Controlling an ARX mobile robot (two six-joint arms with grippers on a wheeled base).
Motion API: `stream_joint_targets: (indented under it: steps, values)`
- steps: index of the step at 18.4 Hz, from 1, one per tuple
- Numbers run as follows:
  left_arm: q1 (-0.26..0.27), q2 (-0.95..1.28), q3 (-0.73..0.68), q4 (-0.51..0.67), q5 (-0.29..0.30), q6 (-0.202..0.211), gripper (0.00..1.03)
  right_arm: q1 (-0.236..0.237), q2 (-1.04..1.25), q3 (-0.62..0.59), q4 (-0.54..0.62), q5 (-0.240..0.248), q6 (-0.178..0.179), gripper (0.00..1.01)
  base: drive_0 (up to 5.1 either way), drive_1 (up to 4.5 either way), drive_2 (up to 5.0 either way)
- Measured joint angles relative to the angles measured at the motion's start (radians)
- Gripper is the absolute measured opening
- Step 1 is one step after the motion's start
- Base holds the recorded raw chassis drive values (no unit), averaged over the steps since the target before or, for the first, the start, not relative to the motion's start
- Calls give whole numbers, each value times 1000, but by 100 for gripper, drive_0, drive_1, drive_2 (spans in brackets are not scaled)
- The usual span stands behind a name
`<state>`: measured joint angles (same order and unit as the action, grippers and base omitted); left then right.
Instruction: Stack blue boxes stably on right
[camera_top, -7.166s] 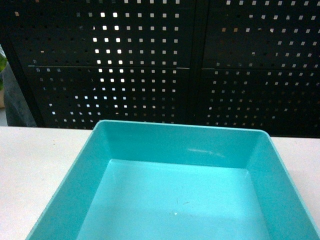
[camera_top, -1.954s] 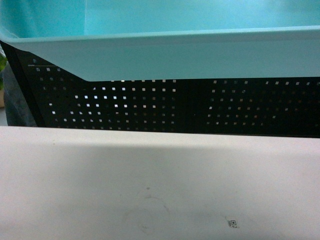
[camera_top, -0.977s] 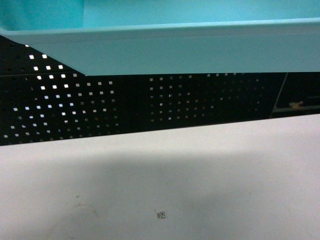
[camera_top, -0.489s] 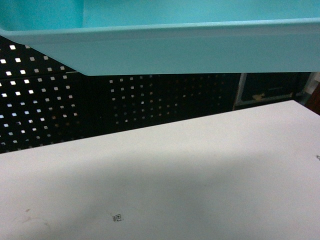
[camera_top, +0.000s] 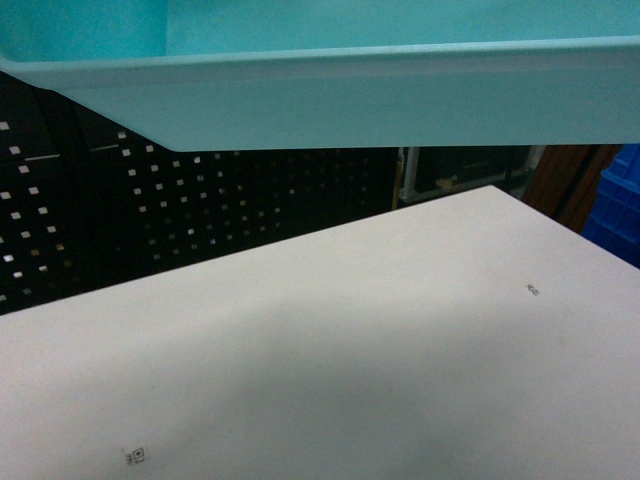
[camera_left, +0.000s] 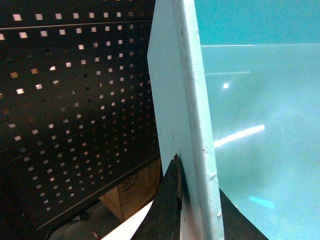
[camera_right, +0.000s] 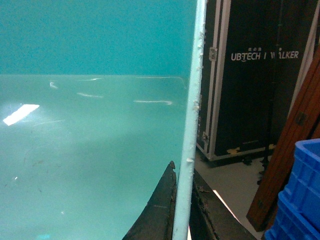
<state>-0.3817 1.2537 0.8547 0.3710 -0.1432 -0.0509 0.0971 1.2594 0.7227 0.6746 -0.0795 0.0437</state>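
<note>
Turquoise tub (camera_top: 400, 100) held above the white table (camera_top: 350, 350); left gripper (camera_left: 192, 200) and right gripper (camera_right: 181, 210) each clamp a side wall (opposite rims)

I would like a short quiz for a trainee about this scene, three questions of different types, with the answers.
1. True or false: the tub rests on the table.
2. Multiple choice: where does the left gripper hold the tub? A) on its floor, B) on a side wall, with fingers on both faces, C) nowhere.
3. Short answer: what colour are the crates seen at the right edge?

Key:
1. False. It is held above the table, with dark panel visible between them.
2. B. The right gripper clamps the opposite wall in the same way.
3. Royal blue, darker than the tub.
</note>
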Motion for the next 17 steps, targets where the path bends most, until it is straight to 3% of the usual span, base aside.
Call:
stream_joint_targets:
  steps: [17]
  values:
    - [0, 0, 0, 0, 0, 2, 5, 0, 0, 0, 0, 0, 0, 7, -160, -160, -160]
